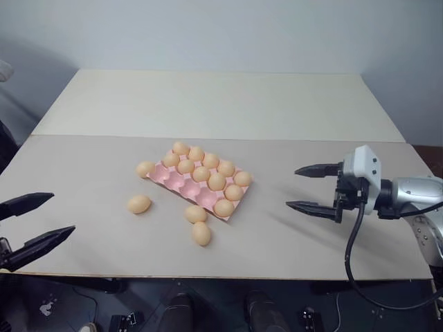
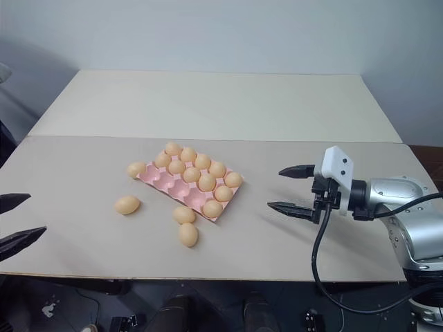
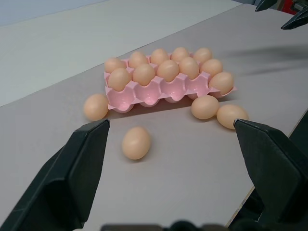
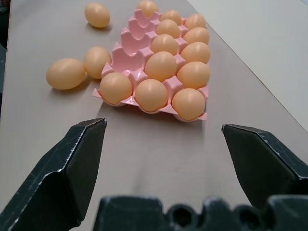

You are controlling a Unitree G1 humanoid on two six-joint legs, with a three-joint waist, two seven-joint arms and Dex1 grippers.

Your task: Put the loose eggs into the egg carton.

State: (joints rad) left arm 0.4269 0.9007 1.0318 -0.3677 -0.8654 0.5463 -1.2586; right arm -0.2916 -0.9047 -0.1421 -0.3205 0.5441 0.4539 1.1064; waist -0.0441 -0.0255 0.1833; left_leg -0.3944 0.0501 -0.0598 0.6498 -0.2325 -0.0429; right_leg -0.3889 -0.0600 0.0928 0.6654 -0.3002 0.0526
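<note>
Eggs are the worry. Four loose eggs lie on the counter (image 1: pixel 83 173) by the egg carton (image 1: pixel 181 185): one (image 1: pixel 145 169) touching its far left corner, one (image 1: pixel 139 203) apart to the left, two (image 1: pixel 196 214) (image 1: pixel 201 234) just beside each other at the near edge. Carton sits mid-counter w/ eleven cups filled; the four empty cups are in the near row.

Left hand (image 1: pixel 31 227) is spread wide and empty, low at the left edge. Right hand (image 1: pixel 315 189) is spread wide too, empty, well right of the carton.

Risks, prob.: eggs are round & smooth, so a bump from one finger could roll an egg off the near edge. The two near eggs sit close, so grabbing one may knock the other. A hard drop could also push the light carton.
</note>
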